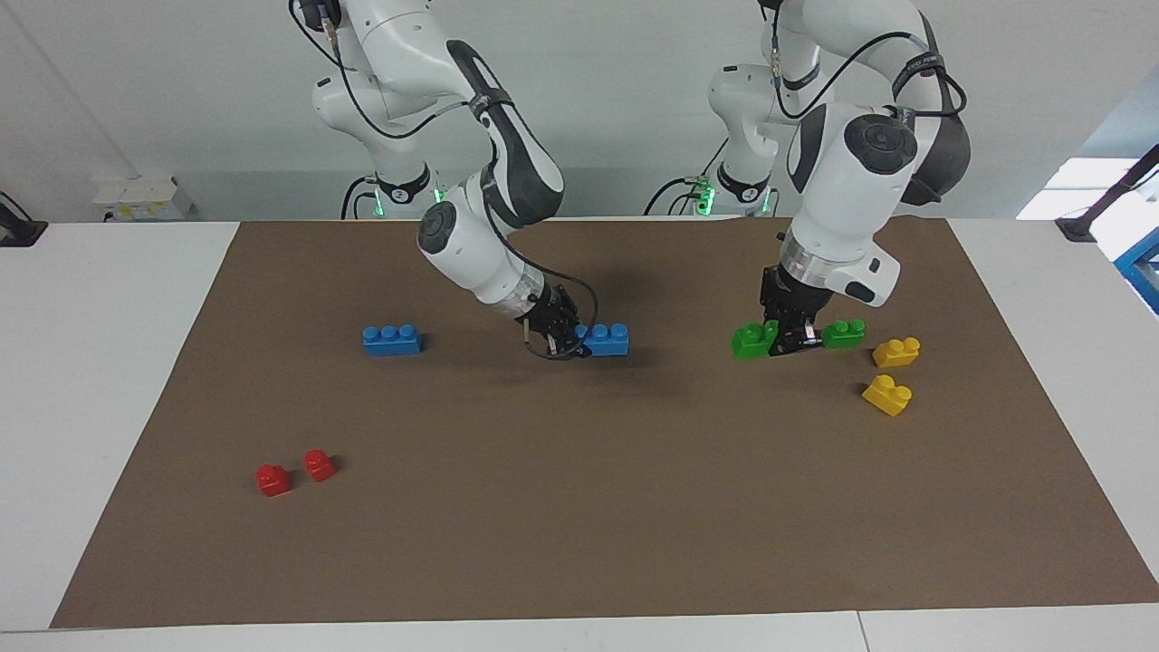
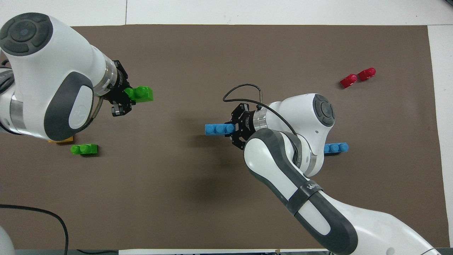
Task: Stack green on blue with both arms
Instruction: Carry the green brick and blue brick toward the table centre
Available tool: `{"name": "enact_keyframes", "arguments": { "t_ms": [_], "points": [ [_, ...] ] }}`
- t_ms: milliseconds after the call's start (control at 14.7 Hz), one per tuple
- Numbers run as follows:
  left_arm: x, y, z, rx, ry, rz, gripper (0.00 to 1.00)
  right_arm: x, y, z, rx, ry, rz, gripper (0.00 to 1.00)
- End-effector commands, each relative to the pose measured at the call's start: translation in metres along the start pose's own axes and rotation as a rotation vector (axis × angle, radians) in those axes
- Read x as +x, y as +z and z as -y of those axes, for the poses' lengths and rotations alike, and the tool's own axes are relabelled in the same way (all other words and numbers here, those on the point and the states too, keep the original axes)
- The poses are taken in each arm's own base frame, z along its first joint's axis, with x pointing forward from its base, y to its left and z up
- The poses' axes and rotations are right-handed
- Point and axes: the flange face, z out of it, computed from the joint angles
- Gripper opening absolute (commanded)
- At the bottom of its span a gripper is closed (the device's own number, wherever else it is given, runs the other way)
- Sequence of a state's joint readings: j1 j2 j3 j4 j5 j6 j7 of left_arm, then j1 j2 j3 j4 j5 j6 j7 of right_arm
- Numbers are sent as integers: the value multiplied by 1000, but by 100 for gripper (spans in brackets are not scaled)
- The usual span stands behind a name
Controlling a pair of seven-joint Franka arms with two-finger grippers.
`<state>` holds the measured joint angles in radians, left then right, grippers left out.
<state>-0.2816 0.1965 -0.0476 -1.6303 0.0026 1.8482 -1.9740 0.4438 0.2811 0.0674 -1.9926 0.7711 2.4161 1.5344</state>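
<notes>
The white table (image 1: 109,380) is covered by a brown mat (image 1: 579,507). On the mat lie one blue brick (image 1: 391,340) and two red bricks (image 1: 294,471) toward the right arm's end. A green brick (image 1: 844,333) and two yellow bricks (image 1: 892,371) lie near each other toward the left arm's end.

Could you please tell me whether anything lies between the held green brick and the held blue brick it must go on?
Nothing visible does. The left gripper holds the green two-stud plastic brick, the right gripper holds the blue three-stud plastic brick, and only bare brown mat shows between them.
</notes>
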Motion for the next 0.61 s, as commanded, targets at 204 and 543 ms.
{"name": "enact_keyframes", "arguments": {
  "t_ms": [204, 543],
  "points": [
    [-47, 5, 31, -28, -19, -7, 0, 17, 26, -12, 30, 16, -16, 0],
    [-94, 31, 69, -50, -44, 11, 0, 22, 40, -15, 20, -14, 25, 0]
  ]
}}
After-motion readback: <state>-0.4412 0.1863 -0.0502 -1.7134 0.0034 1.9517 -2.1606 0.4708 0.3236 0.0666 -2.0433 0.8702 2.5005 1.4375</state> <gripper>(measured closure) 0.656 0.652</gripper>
